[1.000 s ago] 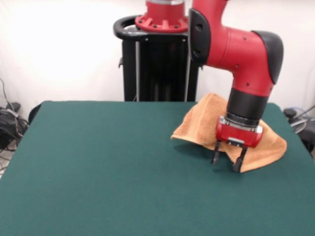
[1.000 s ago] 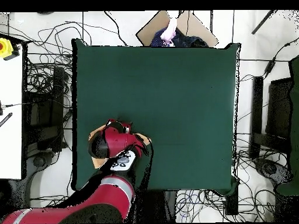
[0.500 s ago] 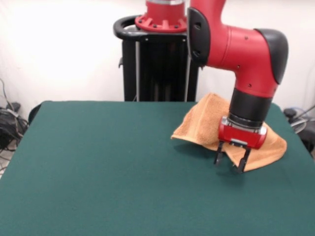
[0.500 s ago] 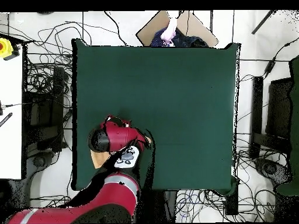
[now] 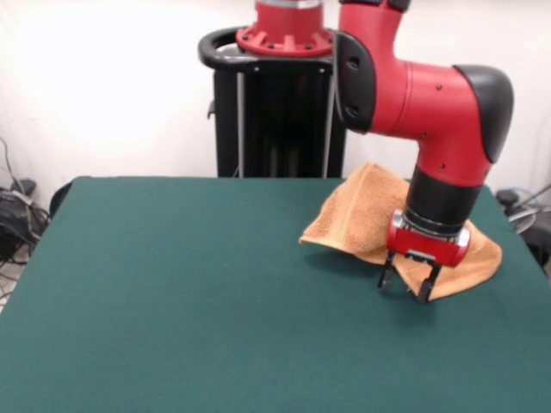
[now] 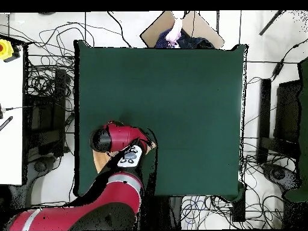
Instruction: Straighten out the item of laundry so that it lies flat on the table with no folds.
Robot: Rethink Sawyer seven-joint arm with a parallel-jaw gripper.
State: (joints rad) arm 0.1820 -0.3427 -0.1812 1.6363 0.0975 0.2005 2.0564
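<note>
Surface [image 5: 172, 292]: a wide, dark green felt top. The near part, closest to the front camera, is bare; everything of interest sits toward the far right corner in that view.

Claw [image 5: 405, 286]: two dark fingers spread apart and holding nothing, pointing down at the near edge of the towel, close above the green top. Whether the tips touch the cloth cannot be told.

What has just changed: over the last second the claw has drifted a little to the right in the front view, along the towel's near edge, and sits slightly lower. The fingers were spread a second ago and remain so.

Towel [image 5: 357, 211]: orange-tan cloth lying just behind the claw, near the far right corner of the surface. It is doubled over into a rough wedge, with its left corner lifted off the green top and casting a shadow. Its shape and place look the same as a second ago.

Overhead view: the arm [image 6: 117, 137] covers nearly all of the towel; only a sliver of orange shows beside it.

Meaning for the task: nothing is gripped yet, and the fold remains. The claw seems to be lining up on an edge to pinch and draw outward.

Person [image 6: 174, 31]: none in view.
</note>
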